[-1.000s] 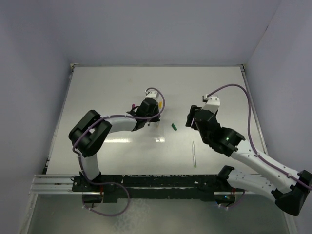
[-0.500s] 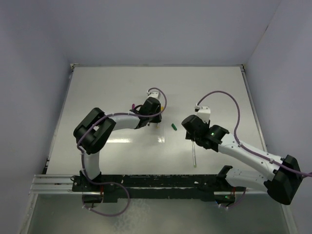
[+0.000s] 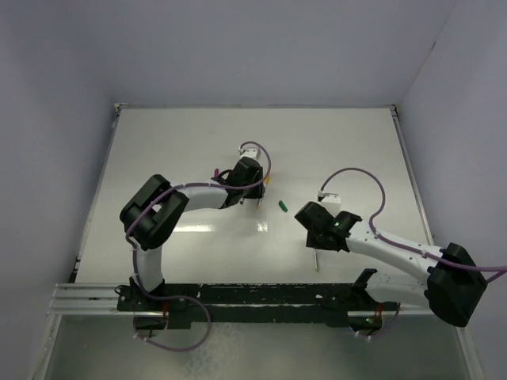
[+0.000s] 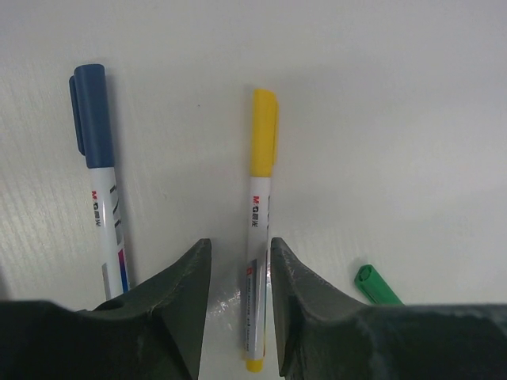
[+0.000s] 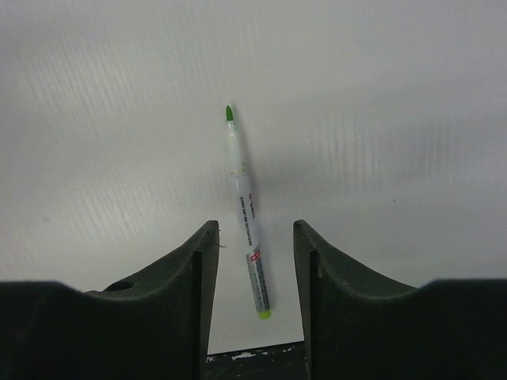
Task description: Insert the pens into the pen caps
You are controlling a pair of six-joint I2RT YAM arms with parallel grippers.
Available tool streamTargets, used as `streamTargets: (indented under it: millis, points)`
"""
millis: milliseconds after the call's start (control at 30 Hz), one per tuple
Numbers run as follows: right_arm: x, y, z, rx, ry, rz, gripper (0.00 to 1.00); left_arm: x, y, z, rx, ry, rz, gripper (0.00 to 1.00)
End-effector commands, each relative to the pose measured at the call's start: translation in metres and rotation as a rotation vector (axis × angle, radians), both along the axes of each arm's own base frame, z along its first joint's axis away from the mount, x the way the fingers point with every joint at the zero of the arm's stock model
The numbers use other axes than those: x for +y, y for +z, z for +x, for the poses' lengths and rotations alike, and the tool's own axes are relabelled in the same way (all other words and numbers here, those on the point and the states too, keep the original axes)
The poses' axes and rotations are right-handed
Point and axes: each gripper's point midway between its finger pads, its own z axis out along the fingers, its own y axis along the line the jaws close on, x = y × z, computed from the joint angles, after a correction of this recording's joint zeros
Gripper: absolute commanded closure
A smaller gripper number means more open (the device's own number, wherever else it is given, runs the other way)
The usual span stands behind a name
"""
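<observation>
Top: overhead, rear. Wrists: close, facing table (image 3: 341, 142). Left, top likely share green cap (image 4: 376, 285).

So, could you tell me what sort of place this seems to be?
Probably a robotics lab test cell: a white table boxed in by plain walls, two arms bolted to a metal rail, and marker pens laid out.

You see yellow-capped white pen (image 4: 260, 207) centre, blue-capped pen (image 4: 101, 190) upper left, green cap (image 4: 379, 286) lower right; right wrist: green-tipped white pen (image 5: 245, 210).

a robotics lab cell; bare white table (image 3: 158, 142) boxed by plain grey walls (image 3: 238, 47); aluminium rail (image 3: 79, 297) in front
</observation>
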Motion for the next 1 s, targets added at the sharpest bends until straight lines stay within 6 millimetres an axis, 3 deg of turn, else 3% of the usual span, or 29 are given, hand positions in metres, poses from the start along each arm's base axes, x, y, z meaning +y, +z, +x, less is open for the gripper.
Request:
streamTargets:
  millis: [0, 200, 567, 667, 733, 833, 967]
  points:
    - [0.0, -0.019, -0.014, 0.074, -0.046, 0.024, 0.56, 0.003, 0.021, 0.006, -0.034, 0.016, -0.003, 0.61]
    - [0.001, -0.029, -0.016, 0.101, -0.05, 0.007, 0.58, 0.005, 0.043, 0.004, -0.069, 0.017, -0.036, 0.6]
    - [0.004, -0.046, -0.015, 0.109, -0.069, 0.014, 0.62, 0.011, 0.109, -0.01, -0.187, -0.018, -0.125, 0.58]
    - [0.004, -0.048, -0.012, 0.1, -0.075, 0.011, 0.65, 0.017, 0.116, -0.017, -0.201, -0.019, -0.139, 0.58]
    - [0.005, -0.05, -0.013, 0.107, -0.075, 0.009, 0.72, 0.022, 0.119, -0.022, -0.206, -0.018, -0.145, 0.58]
    - [0.007, -0.055, -0.016, 0.128, -0.069, 0.015, 0.97, 0.03, 0.125, -0.031, -0.219, -0.017, -0.153, 0.58]
    - [0.012, -0.055, -0.015, 0.135, -0.048, 0.031, 1.0, 0.039, 0.128, -0.043, -0.236, -0.033, -0.144, 0.58]
